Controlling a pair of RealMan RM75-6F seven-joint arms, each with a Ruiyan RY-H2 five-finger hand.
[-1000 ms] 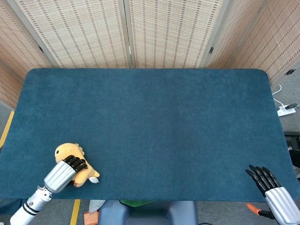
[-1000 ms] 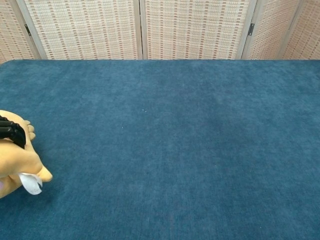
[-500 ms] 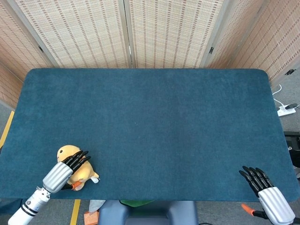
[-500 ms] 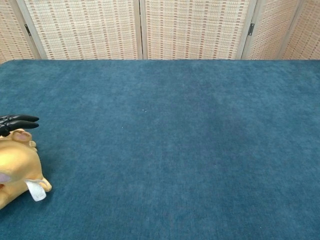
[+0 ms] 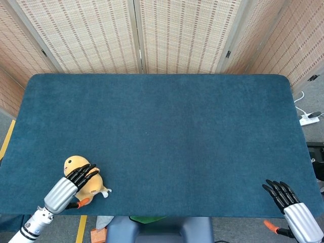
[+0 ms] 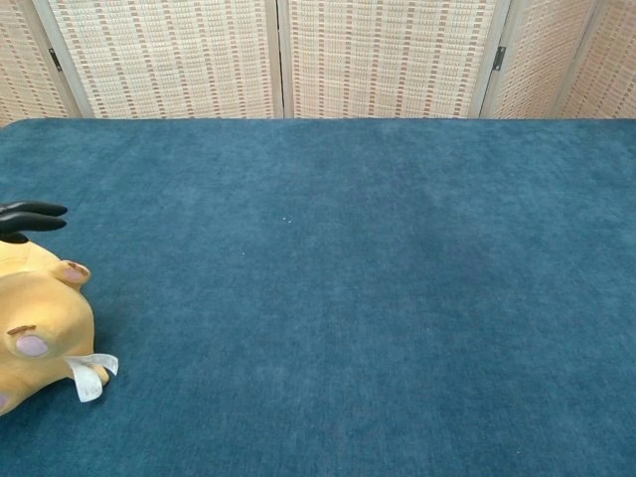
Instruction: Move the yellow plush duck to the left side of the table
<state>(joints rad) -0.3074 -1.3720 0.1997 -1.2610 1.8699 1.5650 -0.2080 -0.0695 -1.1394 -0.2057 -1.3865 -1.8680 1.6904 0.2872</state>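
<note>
The yellow plush duck [image 5: 85, 178] lies on the blue table [image 5: 162, 136] near its front left corner, white tag toward the right. In the chest view the duck [image 6: 40, 333] fills the lower left edge. My left hand [image 5: 71, 185] hovers at the duck's near side, black fingers straight and spread over its body, gripping nothing. Only the left fingertips [image 6: 30, 217] show in the chest view, above the duck. My right hand [image 5: 291, 202] is at the front right table edge, fingers extended and apart, empty.
Woven folding screens [image 5: 152, 35] stand behind the table. A white power strip [image 5: 309, 119] lies on the floor at the right. Yellow floor tape [image 5: 81, 229] and an orange object [image 5: 96, 236] show below the front edge.
My left hand has opened off the duck, its fingers straightening and rising a little. The duck settled onto the table. The right hand shifted slightly near the front right edge.
</note>
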